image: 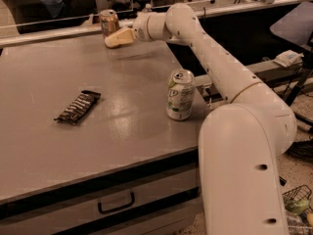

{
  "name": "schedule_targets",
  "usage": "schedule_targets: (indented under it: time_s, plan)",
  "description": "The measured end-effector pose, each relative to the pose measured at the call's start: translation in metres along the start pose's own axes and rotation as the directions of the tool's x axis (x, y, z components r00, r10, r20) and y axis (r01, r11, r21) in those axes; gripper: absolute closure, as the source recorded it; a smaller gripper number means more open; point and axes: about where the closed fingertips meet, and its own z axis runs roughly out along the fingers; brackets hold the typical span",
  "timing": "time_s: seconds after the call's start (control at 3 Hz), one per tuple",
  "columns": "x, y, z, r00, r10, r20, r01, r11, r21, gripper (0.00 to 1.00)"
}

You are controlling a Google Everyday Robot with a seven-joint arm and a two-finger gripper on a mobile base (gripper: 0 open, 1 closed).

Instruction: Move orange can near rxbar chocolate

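Note:
The orange can [108, 22] stands upright at the far edge of the grey table [44, 146], near the back middle. My gripper [115, 39] is at the end of the long white arm, just in front of and slightly right of the can, close to it. The rxbar chocolate [78, 106], a flat dark wrapper with pale lettering, lies on the table's left half, well in front of the can.
A white and green can [180, 95] stands upright near the table's right edge, under my arm. My white upper arm fills the right foreground. A drawer with a handle [115, 202] is under the tabletop. A person sits behind the far edge.

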Motion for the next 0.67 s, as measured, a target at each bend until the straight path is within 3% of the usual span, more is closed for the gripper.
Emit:
schedule_targets:
  time_s: [0.33,0.67]
  plan:
    - [0.0009,-0.0006,0.0090,0.999,-0.044,-0.003,0.044,0.9988,-0.021,0.00]
    - [-0.0001,0.0031,0.0185,0.999,-0.045,-0.003,0.044,0.9982,-0.040,0.00]
